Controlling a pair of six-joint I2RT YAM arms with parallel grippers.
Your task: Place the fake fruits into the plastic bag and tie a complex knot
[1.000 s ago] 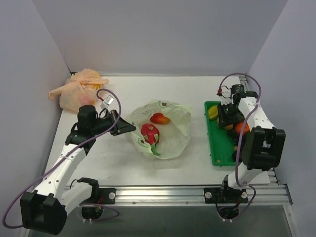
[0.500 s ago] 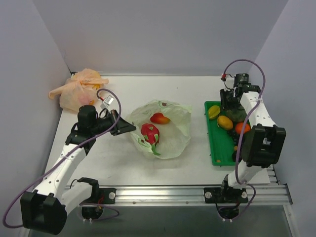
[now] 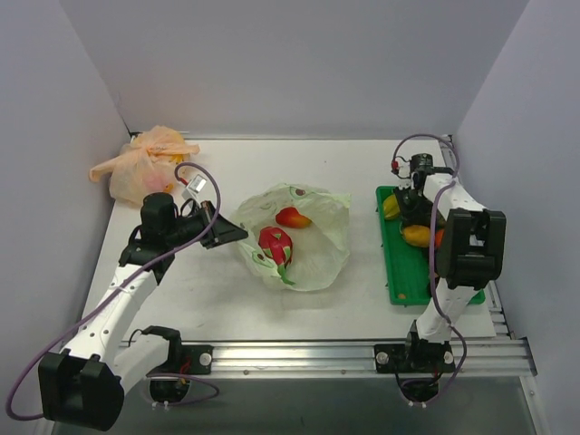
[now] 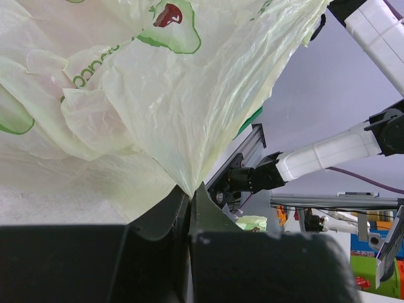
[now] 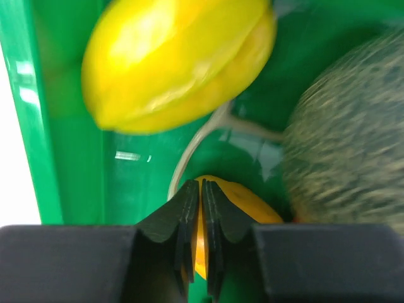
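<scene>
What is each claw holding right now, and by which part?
Left claw pinches the plastic bag by a fold at its edge. Right claw is shut above the green tray, holding nothing.

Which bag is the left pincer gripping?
The pale green bag mid-table, its edge pinched in the left pincer; the orange bag lies apart in the far-left corner.

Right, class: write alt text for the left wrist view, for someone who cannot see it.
The left gripper, jaws shut, pinches a fold of the translucent pale green plastic bag, which fans out above it across most of the frame. A white arm link shows behind, at right.
</scene>
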